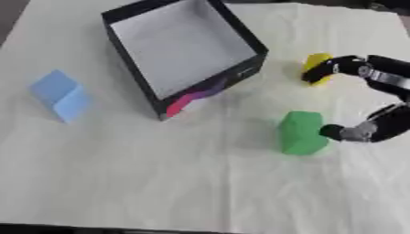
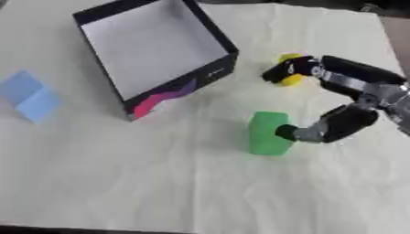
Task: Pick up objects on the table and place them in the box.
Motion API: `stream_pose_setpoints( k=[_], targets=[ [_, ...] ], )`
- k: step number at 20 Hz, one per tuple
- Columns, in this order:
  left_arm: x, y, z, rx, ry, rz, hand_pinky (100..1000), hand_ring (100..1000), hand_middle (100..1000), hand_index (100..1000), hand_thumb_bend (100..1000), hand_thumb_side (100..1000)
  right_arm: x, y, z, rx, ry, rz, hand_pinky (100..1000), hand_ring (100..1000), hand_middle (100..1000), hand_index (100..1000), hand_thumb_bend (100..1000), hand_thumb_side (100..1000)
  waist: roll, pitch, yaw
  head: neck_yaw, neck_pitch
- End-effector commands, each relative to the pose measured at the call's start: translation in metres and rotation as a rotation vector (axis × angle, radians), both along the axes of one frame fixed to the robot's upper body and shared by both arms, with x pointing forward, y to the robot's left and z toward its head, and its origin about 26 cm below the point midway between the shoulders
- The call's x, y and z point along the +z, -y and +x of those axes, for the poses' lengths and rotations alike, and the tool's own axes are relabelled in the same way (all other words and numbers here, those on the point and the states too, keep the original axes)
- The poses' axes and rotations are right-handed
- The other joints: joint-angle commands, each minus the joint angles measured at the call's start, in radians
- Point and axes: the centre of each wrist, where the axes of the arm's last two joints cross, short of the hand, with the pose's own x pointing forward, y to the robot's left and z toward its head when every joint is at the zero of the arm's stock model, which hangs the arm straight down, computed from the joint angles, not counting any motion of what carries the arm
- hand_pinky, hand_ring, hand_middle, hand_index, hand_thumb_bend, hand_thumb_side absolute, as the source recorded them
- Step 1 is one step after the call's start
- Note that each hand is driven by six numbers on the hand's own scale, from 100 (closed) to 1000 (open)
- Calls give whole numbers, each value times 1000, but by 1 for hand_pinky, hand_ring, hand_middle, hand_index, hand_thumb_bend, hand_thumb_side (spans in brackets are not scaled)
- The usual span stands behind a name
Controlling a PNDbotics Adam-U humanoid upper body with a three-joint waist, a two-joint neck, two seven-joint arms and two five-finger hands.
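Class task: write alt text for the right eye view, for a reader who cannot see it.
The robot's black right hand reaches in from the right, one finger over a small yellow object and its thumb above a green block. An open, empty black box with a white inside stands to their left, and a light blue block lies at the far left, all on a pale cloth-covered table.

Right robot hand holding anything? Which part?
Nothing clearly held. The right robot hand is spread: one fingertip above the green block, another over the yellow object. No closed grip shows.

Both head eyes look down, sharing the table (image 1: 200, 183)
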Motion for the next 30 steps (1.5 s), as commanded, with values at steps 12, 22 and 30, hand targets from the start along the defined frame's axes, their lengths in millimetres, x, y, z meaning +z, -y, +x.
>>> stream_pose_setpoints(
  k=[12, 22, 30],
  targets=[
    [11, -2, -2, 3, 33, 4, 682, 564, 784, 818, 435, 586, -4, -12, 0, -25, -6, -66, 968, 866, 851, 912, 441, 422, 4, 4, 4, -6, 7],
    [10, -2, -3, 6, 31, -6, 681, 563, 784, 816, 433, 590, -8, -14, -1, -61, 28, -97, 967, 874, 853, 905, 456, 432, 11, 23, 5, -9, 3],
    [10, -2, -3, 6, 32, -10, 682, 564, 784, 817, 428, 593, -17, -15, -3, -93, 0, -136, 965, 876, 854, 905, 468, 458, 14, 30, 7, -10, 0]
  ],
)
